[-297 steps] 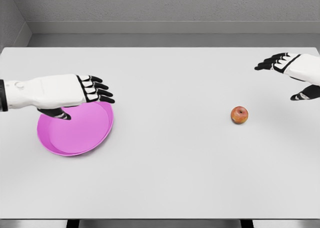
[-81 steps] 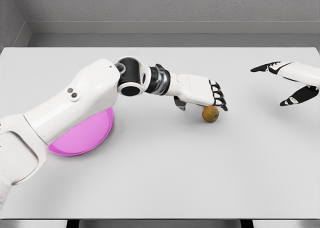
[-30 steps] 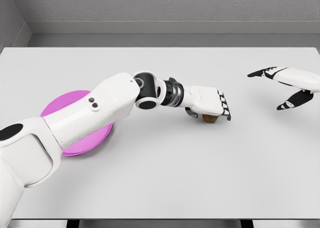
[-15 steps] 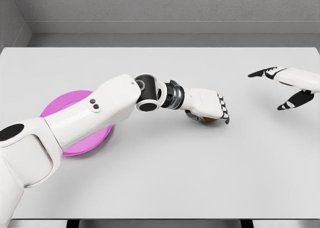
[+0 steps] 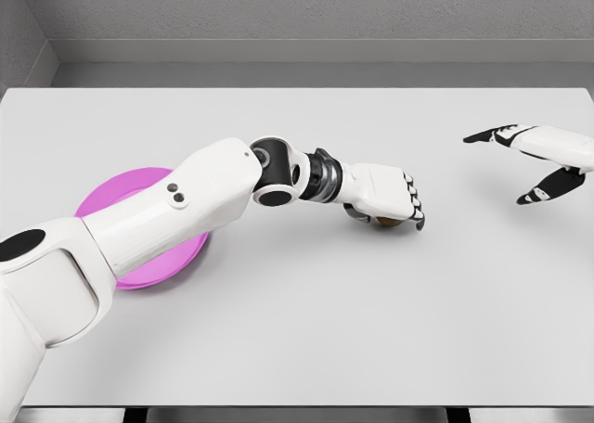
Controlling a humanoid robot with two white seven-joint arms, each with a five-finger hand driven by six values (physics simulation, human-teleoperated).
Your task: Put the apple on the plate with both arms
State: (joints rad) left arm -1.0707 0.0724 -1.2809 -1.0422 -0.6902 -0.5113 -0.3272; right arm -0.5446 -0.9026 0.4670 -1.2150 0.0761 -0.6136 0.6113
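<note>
My left arm reaches far across the table from the lower left, and its hand [image 5: 388, 208] lies palm-down over the apple [image 5: 387, 223], fingers curled around it. Only a brown sliver of the apple shows under the palm, at table level. The pink plate [image 5: 100, 194] sits at the left, largely covered by my left upper arm. My right hand [image 5: 531, 154] hovers at the far right edge with fingers spread, holding nothing, well apart from the apple.
The white table [image 5: 306, 330] stretches wide, with its front edge near the bottom of the view. A grey wall runs behind the table's far edge.
Over the last second the left hand stayed almost still, its fingers curled over the apple. Earlier it reached from the plate to the apple, which shifted left. The right hand barely moved.
</note>
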